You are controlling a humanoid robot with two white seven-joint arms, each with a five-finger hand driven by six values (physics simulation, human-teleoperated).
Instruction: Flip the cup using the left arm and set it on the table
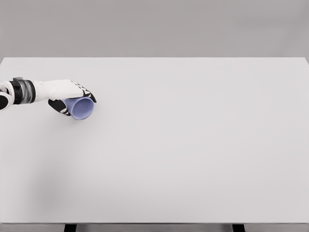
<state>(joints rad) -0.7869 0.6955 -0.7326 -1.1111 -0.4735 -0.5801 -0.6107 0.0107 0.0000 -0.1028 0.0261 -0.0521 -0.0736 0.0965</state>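
Observation:
A pale blue cup [82, 107] is at the left side of the white table [193, 145], tilted so its open mouth faces toward the camera. My left hand [72, 99] reaches in from the left edge and wraps the cup from above, with the fingers [90, 94] curled over its far side and the thumb [60, 107] below. The cup's base is hidden inside the hand. Whether the cup touches the table or hangs just above it I cannot tell. The right arm does not show.
The table's far edge runs across the top of the view and its front edge lies near the bottom, with dark legs [70, 227] below. A plain grey wall stands behind.

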